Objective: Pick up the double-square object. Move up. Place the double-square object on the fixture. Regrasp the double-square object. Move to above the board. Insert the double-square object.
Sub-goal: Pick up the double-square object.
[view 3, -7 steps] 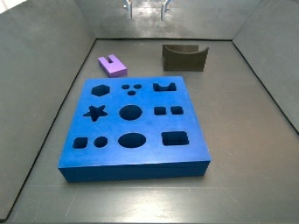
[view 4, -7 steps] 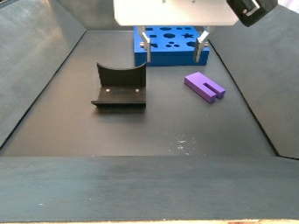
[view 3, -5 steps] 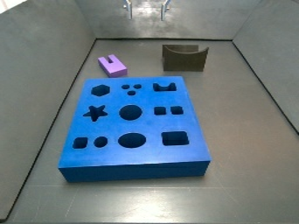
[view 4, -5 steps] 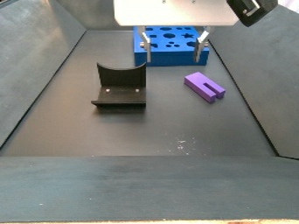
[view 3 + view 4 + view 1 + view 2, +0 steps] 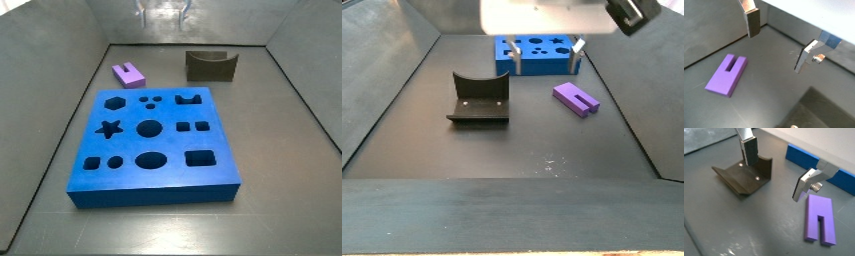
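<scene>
The light-purple double-square object (image 5: 128, 73) lies flat on the floor, notch up, apart from everything else; it also shows as the double-square object (image 5: 575, 98) (image 5: 726, 75) (image 5: 821, 220) in three more views. My gripper (image 5: 543, 62) hangs above the floor between it and the fixture, open, with nothing between its silver fingers (image 5: 753, 22). In both wrist views the gripper (image 5: 776, 52) (image 5: 774, 180) frames bare floor. The dark U-shaped fixture (image 5: 210, 66) (image 5: 478, 98) (image 5: 744, 175) stands near one fingertip. The blue board (image 5: 154, 145) (image 5: 536, 55) (image 5: 805, 159) lies flat with its cut-outs facing up.
Grey walls (image 5: 60, 90) enclose the floor on all sides. The fixture's dark edge (image 5: 827, 110) fills one corner of a wrist view. Small pale specks (image 5: 549, 162) mark the floor in front of the fixture.
The gripper body has shifted slightly sideways in a side view, covering a bit more of the board. The double-square object, fixture and board have not moved.
</scene>
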Controlling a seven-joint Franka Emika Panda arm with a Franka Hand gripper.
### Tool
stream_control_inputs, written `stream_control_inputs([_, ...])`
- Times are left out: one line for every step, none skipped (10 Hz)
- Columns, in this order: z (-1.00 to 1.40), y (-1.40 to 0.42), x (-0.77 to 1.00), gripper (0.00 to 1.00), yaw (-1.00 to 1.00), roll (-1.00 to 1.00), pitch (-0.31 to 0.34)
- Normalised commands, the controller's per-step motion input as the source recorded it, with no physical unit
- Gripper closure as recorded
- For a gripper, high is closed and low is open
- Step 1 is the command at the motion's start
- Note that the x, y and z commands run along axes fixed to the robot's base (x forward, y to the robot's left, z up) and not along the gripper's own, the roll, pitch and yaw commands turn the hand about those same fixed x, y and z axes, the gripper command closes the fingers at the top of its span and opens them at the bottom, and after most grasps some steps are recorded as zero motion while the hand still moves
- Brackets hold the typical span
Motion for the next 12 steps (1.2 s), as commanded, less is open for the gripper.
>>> stream_control_inputs([-0.50, -0.33, -0.37, 0.00, 0.44, -0.11, -0.174])
stream_control_inputs([-0.43, -0.33, -0.25, 0.00, 0.53, -0.11, -0.054])
stream_control_inputs([-0.46, -0.30, -0.29, 0.00, 0.49, -0.16, -0.091])
stream_control_inputs([-0.49, -0.34, -0.34, 0.00, 0.41, -0.17, -0.074])
stream_control_inputs([-0.52, -0.27, -0.40, 0.00, 0.40, -0.22, -0.157])
stream_control_inputs([-0.54, -0.24, -0.37, 0.00, 0.36, -0.16, -0.174])
stream_control_inputs([-0.58, -0.14, -0.42, 0.00, 0.38, -0.07, -0.163])
stream_control_inputs([-0.62, -0.02, -0.51, 0.00, 0.39, 0.00, -0.149])
stream_control_inputs([-0.61, 0.00, -0.65, 0.00, 0.33, 0.02, -0.166])
stream_control_inputs([-0.62, 0.02, -0.67, 0.00, 0.28, 0.08, -0.174])
stream_control_inputs([-0.61, 0.04, -0.69, 0.00, 0.25, 0.09, -0.169])
stream_control_inputs([-0.50, 0.00, -0.45, 0.00, 0.20, 0.00, -0.174])
